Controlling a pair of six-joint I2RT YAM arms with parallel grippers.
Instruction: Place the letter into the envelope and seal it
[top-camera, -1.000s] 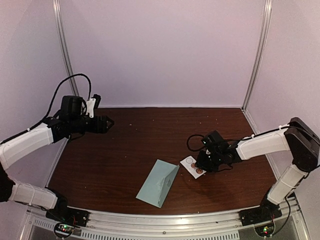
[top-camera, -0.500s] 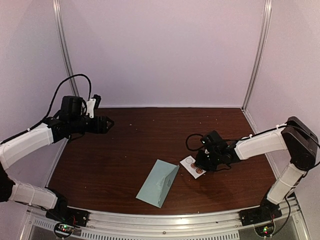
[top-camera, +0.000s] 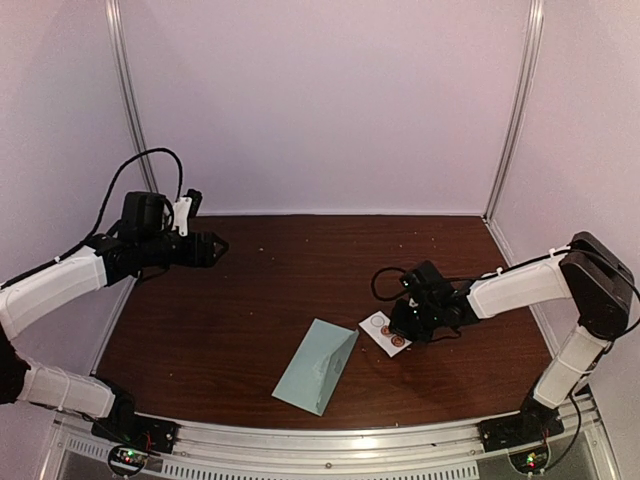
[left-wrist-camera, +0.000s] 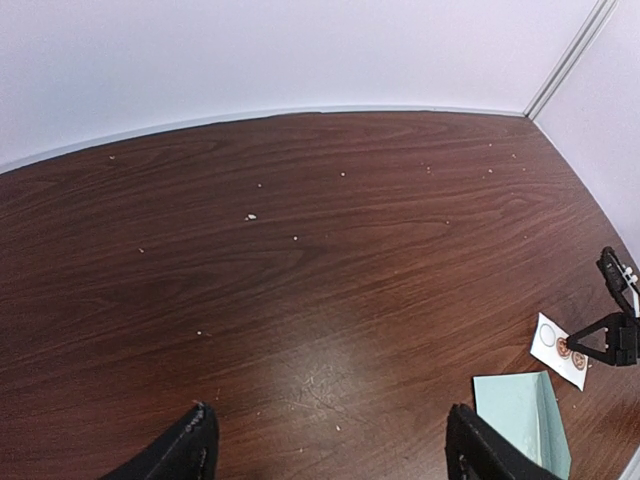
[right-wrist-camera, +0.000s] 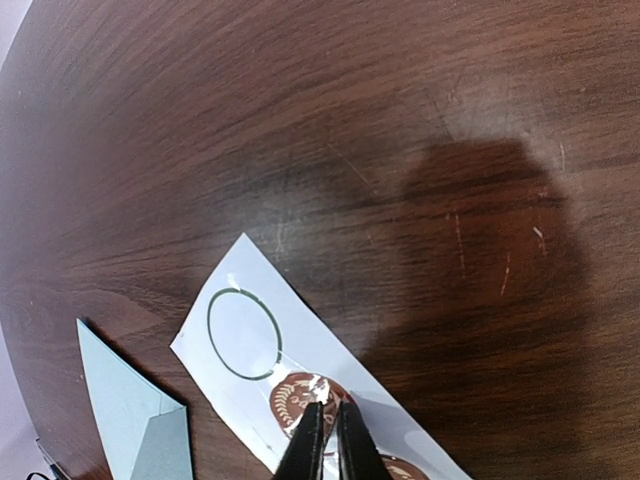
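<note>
The pale teal envelope (top-camera: 317, 365) lies flat near the table's front, flap side up; it also shows in the left wrist view (left-wrist-camera: 520, 415) and the right wrist view (right-wrist-camera: 135, 430). No separate letter shows. Just right of it lies a white sticker strip (top-camera: 385, 333) with an empty ring and brown round stickers. My right gripper (top-camera: 400, 325) is down on the strip, its tips (right-wrist-camera: 327, 403) pinched on the lifted edge of a brown sticker (right-wrist-camera: 292, 397). My left gripper (top-camera: 218, 245) hangs open and empty above the far left of the table (left-wrist-camera: 328, 412).
The dark wooden table (top-camera: 300, 280) carries small pale crumbs. White walls with metal posts close off the back and both sides. The right arm's black cable (top-camera: 385, 283) loops above its wrist.
My right gripper has crept slightly left over the sticker strip. The left arm, the envelope and the strip have not moved.
</note>
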